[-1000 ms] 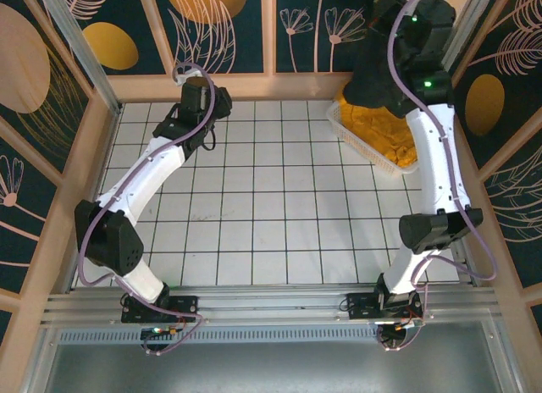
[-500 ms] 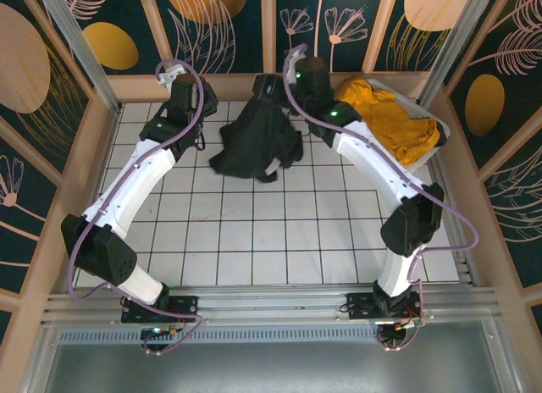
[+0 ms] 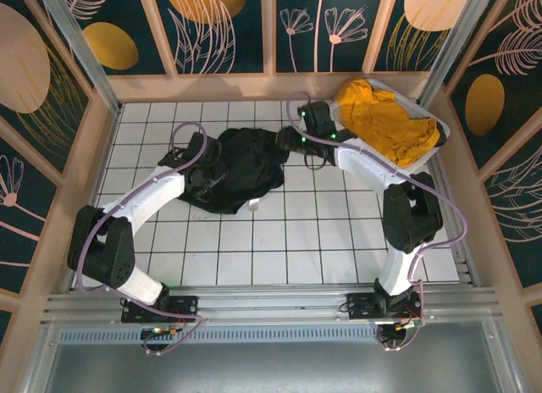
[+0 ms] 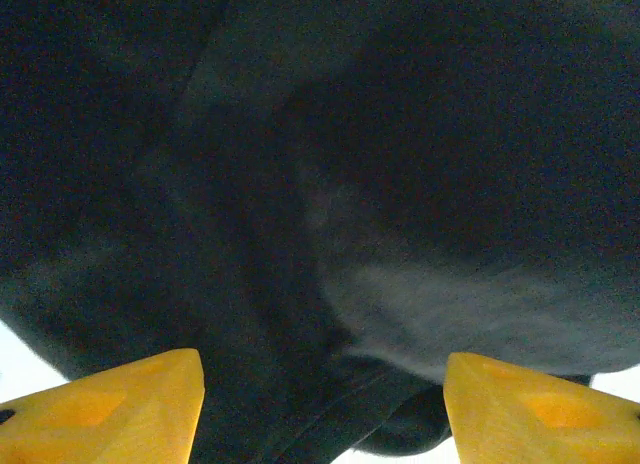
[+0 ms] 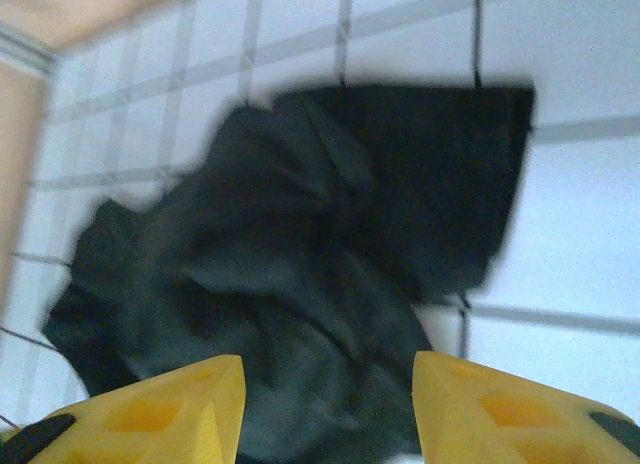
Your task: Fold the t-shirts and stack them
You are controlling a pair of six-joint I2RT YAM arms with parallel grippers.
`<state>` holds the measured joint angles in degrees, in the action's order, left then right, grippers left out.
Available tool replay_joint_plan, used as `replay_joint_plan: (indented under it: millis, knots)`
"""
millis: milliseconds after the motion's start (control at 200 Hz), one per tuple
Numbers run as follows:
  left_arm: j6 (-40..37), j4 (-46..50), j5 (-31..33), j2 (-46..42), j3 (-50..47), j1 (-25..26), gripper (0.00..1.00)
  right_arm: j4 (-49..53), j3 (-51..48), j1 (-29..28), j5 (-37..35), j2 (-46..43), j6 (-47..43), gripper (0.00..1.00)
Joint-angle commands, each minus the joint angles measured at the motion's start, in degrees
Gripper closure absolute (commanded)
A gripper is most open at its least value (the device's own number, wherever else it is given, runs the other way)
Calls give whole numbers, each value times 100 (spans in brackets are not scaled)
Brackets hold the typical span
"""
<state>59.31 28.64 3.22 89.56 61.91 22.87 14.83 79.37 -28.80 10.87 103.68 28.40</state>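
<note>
The black t-shirt was found crumpled on the worktop, the mustard t-shirt in the basket. Left pincer and right pincer were held open; opposite edges were best gripped and drawn flat.

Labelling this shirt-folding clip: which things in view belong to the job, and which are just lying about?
Belong to the job: black t-shirt, crumpled; mustard-yellow t-shirt, bunched up.
Just lying about: white lattice basket holding the yellow shirt; tiled table under the black one.
</note>
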Motion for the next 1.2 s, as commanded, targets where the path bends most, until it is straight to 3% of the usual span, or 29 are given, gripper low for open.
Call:
replay_joint_plan:
  millis: [0, 120, 200, 365, 656, 836, 906, 951, 1031, 1196]
  knots:
    - [343, -81, -498, 80, -56, -37, 36, 30, -421, -26, 206, 4, -194, 52]
    - [-561, 504, -338, 518, 203, 80, 37, -12, -554, 47, 226, 261, -186, 52]
    - [-1375, 753, 183, 680, 524, 416, 35, -42, -462, 151, 246, 472, -114, 52]
    - [-2518, 109, 503, 945, 911, 1138, 33, -177, -260, 473, 175, 621, 234, 56]
    - [-2896, -457, 1164, 2472, 2211, 2031, 27, 13, -181, 1224, 131, -46, 766, 55]
    - [-2580, 551, 2378, 3779, 3406, 2116, 31, 129, -197, 1458, 356, -454, 918, 54]
    - [-2623, 665, 2605, 4071, 3631, 2116, 39, 161, -243, 1502, 431, -568, 921, 54]
    - [-2660, 568, 2633, 4153, 3632, 2116, 54, 161, -298, 1524, 458, -633, 921, 54]
    - [-2573, 577, 2924, 4037, 3586, 2116, 100, 129, -408, 1571, 495, -689, 924, 54]
    - [-1997, 862, 3681, 2643, 2908, 2070, 100, -47, -602, 1564, 556, -648, 983, 54]
